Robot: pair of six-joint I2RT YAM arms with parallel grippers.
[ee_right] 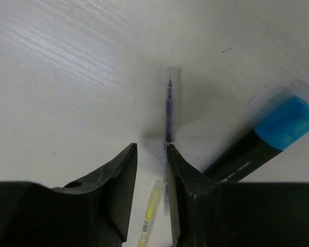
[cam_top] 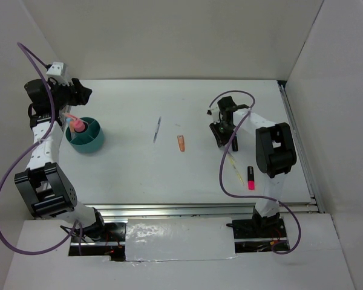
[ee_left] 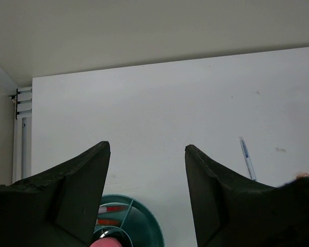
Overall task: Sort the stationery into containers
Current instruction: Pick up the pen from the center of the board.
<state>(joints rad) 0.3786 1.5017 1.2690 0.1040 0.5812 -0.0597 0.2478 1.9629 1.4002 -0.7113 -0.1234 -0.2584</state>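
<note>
The round teal container (cam_top: 92, 142) stands at the left with a pink-capped tube (cam_top: 77, 125) upright in it. My left gripper (cam_top: 83, 94) hovers just behind it, open and empty; in the left wrist view the left gripper (ee_left: 147, 146) is above the container's rim (ee_left: 149, 226). My right gripper (cam_top: 222, 138) is down on the table at the right. In the right wrist view the right gripper (ee_right: 151, 146) is narrowly open, and a thin dark-blue pen (ee_right: 169, 110) lies along its right finger's inner face. A yellow pen (ee_right: 152, 208) lies between the fingers.
A blue-and-white pen (cam_top: 157, 129) and an orange marker (cam_top: 181, 143) lie mid-table. A yellow pen (cam_top: 236, 170) and a pink highlighter (cam_top: 251, 177) lie near the right arm. A black highlighter with a blue cap (ee_right: 278, 136) lies right of the right fingers. White walls enclose the table.
</note>
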